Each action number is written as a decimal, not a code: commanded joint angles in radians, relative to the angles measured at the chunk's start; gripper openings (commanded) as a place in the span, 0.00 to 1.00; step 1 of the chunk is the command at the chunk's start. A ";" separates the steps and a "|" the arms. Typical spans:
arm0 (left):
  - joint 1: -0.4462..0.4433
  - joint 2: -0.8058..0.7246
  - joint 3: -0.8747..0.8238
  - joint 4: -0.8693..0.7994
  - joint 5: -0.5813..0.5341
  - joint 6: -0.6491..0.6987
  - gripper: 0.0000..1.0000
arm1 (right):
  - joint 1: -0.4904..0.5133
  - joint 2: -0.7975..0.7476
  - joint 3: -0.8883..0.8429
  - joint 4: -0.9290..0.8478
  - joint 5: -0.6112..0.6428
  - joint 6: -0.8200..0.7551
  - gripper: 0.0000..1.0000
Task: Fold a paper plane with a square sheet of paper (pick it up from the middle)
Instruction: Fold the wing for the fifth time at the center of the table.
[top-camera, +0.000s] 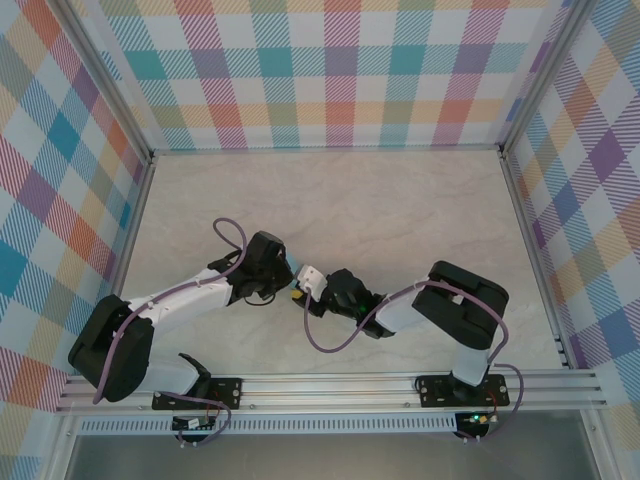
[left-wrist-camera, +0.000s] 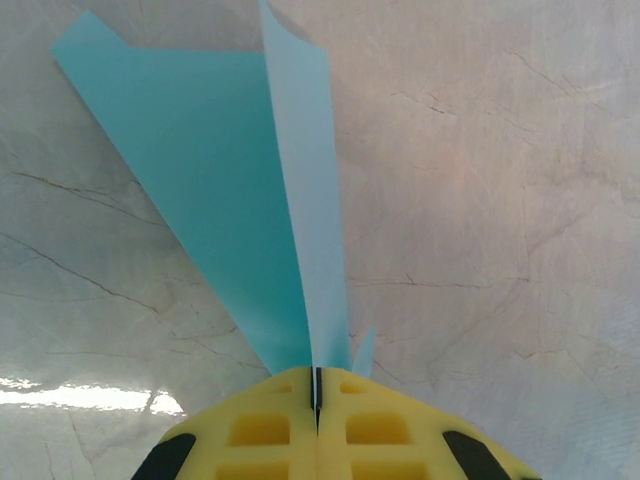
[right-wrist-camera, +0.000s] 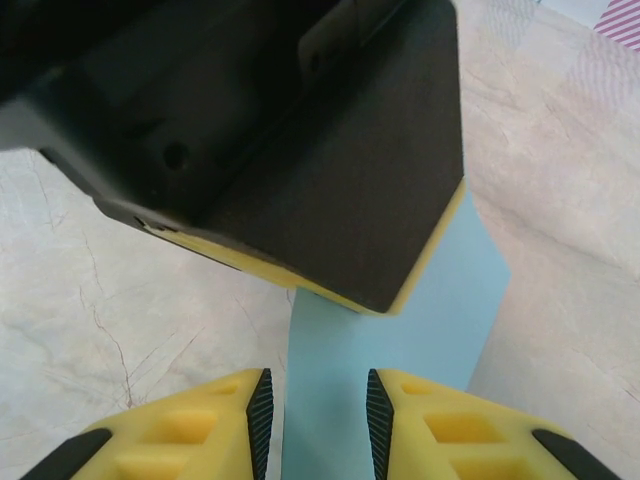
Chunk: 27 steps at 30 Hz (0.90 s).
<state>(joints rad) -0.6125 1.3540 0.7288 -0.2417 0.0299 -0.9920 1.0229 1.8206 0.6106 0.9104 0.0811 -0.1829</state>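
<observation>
Step in hand, as judged: a late fold or crease, with the work passed between the arms above the table (left-wrist-camera: 520, 200).

Left: the left gripper (left-wrist-camera: 316, 400) is seen clamped tight on the narrow end of the light-blue paper (left-wrist-camera: 230, 200), with no gap left between the yellow pads.

Middle: the paper is held off the table between the two grippers. It is already folded to a long, tapering wedge. A darker triangular flap fans out to one side, and a paler strip stands almost edge-on.

Right: the right gripper (right-wrist-camera: 318, 400) is set with its jaws narrowly apart, and a blue strip is seen in the gap. Contact with the pads cannot be told.

Next move, as judged: the right jaws are to be closed squarely on the strip, so that the crease is not skewed or the thin paper torn.
</observation>
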 joint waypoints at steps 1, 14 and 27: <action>0.016 -0.023 -0.016 -0.005 0.023 -0.019 0.00 | 0.005 0.038 0.022 0.068 -0.020 -0.013 0.33; 0.022 -0.036 -0.025 -0.009 0.034 -0.022 0.00 | 0.004 0.099 0.054 0.113 0.022 -0.020 0.25; 0.056 -0.050 -0.040 -0.010 0.042 -0.008 0.08 | 0.005 0.088 0.053 0.061 -0.028 0.025 0.22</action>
<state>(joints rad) -0.5701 1.3281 0.7071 -0.2417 0.0669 -1.0061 1.0229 1.9034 0.6437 0.9646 0.0887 -0.1829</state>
